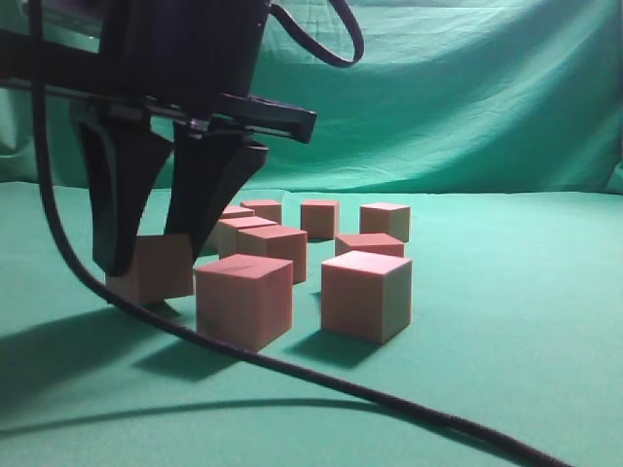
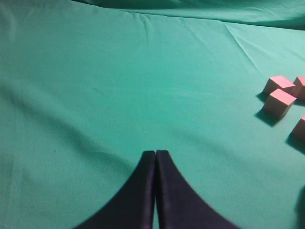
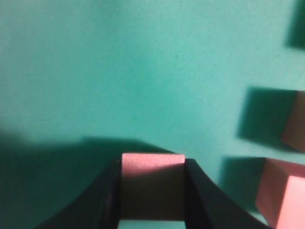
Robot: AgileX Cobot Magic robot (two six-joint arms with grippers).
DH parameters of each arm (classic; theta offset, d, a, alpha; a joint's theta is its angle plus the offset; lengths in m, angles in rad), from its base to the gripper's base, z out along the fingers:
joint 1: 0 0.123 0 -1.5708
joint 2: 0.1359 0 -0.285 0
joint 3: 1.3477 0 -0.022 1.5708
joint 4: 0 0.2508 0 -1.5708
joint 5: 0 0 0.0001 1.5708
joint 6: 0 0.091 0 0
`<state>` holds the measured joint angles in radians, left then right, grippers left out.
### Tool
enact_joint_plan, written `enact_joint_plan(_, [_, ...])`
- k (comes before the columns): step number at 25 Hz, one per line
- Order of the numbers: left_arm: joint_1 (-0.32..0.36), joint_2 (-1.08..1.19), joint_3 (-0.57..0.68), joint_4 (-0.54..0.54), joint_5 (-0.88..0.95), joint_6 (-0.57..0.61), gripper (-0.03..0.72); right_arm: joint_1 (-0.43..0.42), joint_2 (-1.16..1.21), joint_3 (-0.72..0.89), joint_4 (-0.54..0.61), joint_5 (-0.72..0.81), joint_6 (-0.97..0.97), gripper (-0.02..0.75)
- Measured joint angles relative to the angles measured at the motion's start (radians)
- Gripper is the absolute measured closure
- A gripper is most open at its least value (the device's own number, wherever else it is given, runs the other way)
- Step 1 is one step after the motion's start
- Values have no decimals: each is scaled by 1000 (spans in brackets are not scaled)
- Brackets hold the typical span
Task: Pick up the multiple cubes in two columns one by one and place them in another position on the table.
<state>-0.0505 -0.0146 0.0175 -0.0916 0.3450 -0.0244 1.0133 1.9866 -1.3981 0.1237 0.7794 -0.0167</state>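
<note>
Teal cloth covers the table (image 1: 526,321) and backdrop as the right gripper (image 1: 146,255) pinches one cube (image 3: 152,188) squarely between its fingers (image 1: 117,199), faces flat against the pads, its base hidden. Other cubes (image 1: 366,294) sit in two loose columns just beside those fingers, several overlapping. Well apart, the left gripper (image 2: 156,153) shows fingertips pressed together.

Ten cubes (image 1: 244,298) (one between gripper fingers), two grippers (image 1: 156,248).
</note>
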Motion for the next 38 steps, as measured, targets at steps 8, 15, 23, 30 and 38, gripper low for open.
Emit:
enact_joint_plan(8, [0, 0, 0, 0, 0, 0, 688, 0, 4, 0, 4, 6, 2, 471])
enact_joint_plan(15, [0, 0, 0, 0, 0, 0, 688, 0, 4, -36, 14, 73, 2, 240])
enact_joint_plan(23, [0, 0, 0, 0, 0, 0, 688, 0, 5, -389, 29, 351, 29, 348])
enact_joint_plan(30, [0, 0, 0, 0, 0, 0, 688, 1, -25, -626, 18, 459, 40, 738])
enact_joint_plan(38, [0, 0, 0, 0, 0, 0, 688, 3, -239, -631, -27, 480, 41, 738])
